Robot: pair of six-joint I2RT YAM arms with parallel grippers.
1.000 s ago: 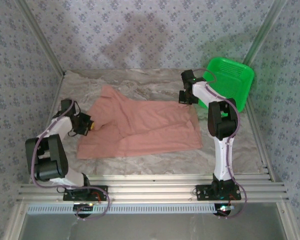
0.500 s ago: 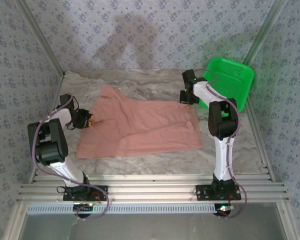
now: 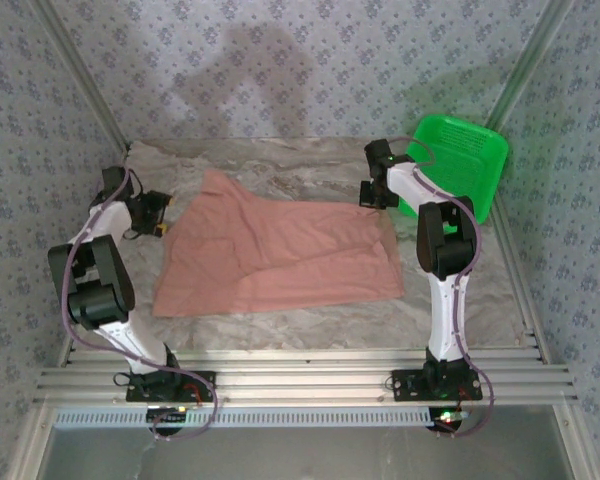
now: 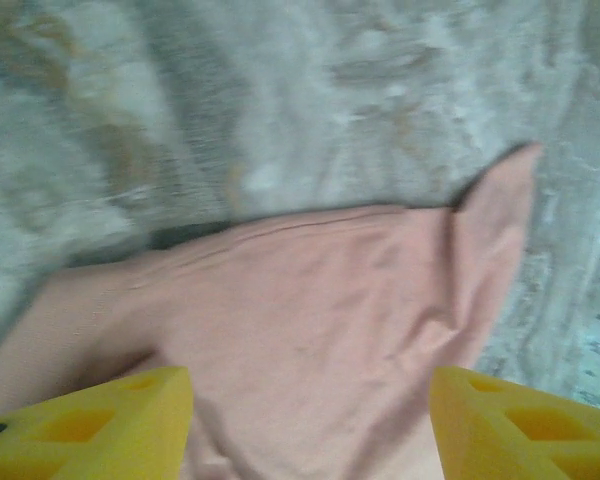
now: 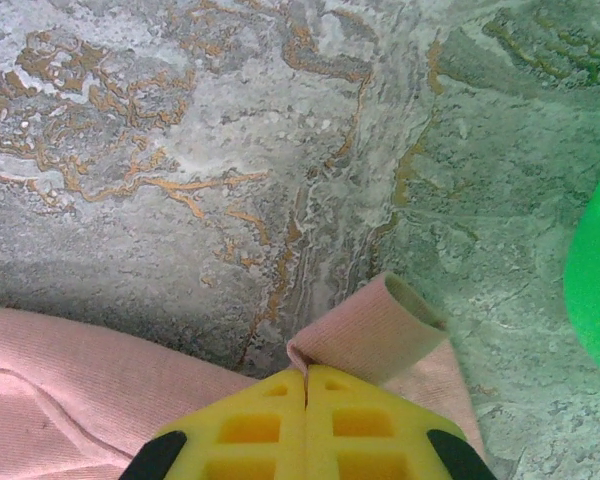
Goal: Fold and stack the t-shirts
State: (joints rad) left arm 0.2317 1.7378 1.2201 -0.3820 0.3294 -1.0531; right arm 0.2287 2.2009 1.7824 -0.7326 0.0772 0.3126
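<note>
T-shirt (image 3: 280,255) — 1 item, lying flat on the table (image 3: 280,160); judging by the layout, a clean fold is wanting a low, straight carry of the pinched far-right corner. Cloth is showing dusty salmon-pink, soft, lightly creasing. Right gripper (image 5: 307,375) is pinching that corner, fingers pressing together; left gripper (image 4: 310,410) is hovering spread, gripping nothing — green basket (image 3: 460,160) sitting beyond

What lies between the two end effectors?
The pink t-shirt lies spread on the table from the left end effector to the right end effector, in the top view.
</note>
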